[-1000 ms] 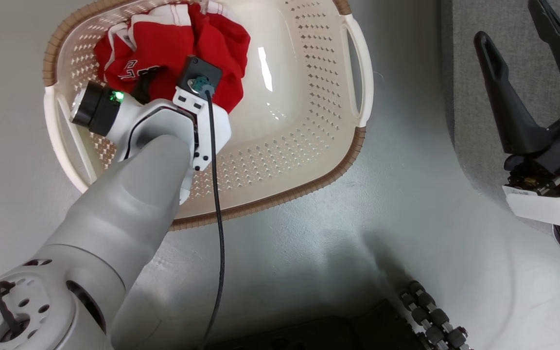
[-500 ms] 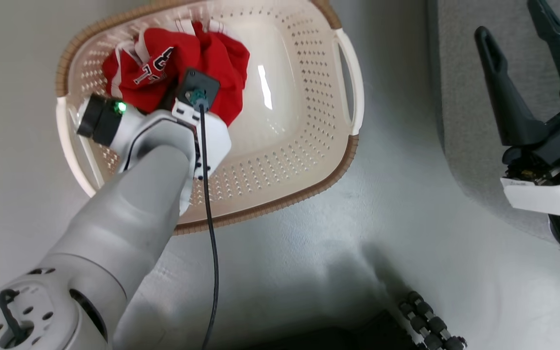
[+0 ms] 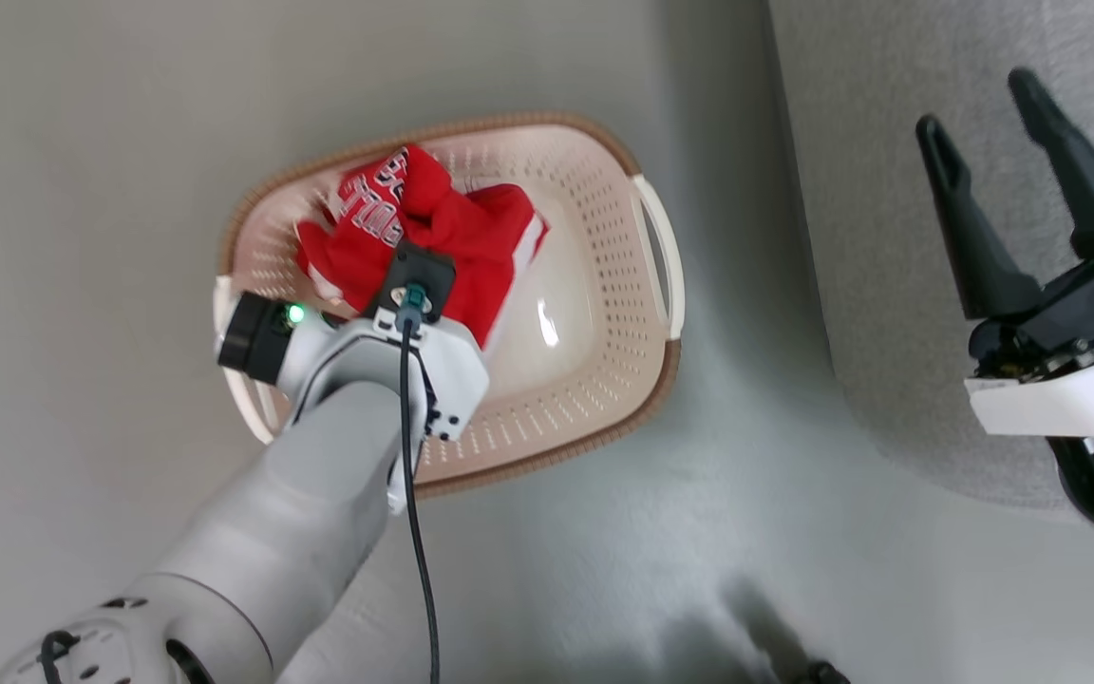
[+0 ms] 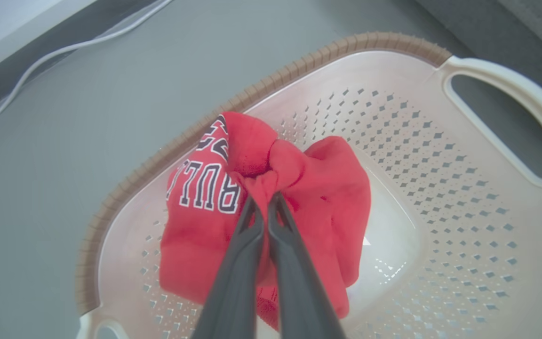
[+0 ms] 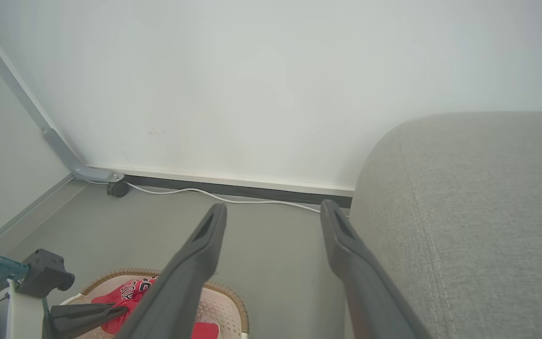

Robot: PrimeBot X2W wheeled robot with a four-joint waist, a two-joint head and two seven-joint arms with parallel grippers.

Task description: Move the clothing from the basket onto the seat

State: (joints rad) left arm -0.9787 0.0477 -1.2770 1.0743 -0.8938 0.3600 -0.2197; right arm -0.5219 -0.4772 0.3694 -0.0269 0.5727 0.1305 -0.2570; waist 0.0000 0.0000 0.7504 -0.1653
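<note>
Floor (image 3: 82, 190) holds basket (image 3: 609, 313) near seat (image 3: 889, 190), cable (image 5: 252, 201) apparently behind.

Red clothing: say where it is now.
In the head view the red clothing is pinched in the left gripper, over the basket's left half, left of the grey sofa.

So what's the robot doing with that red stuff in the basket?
The robot's left gripper has shut on a bunch of the red clothing and holds it up over the white basket. Its right gripper is open with nothing in it, up beside the grey seat, where the clothing should go. The clothing is not on the seat yet.
</note>
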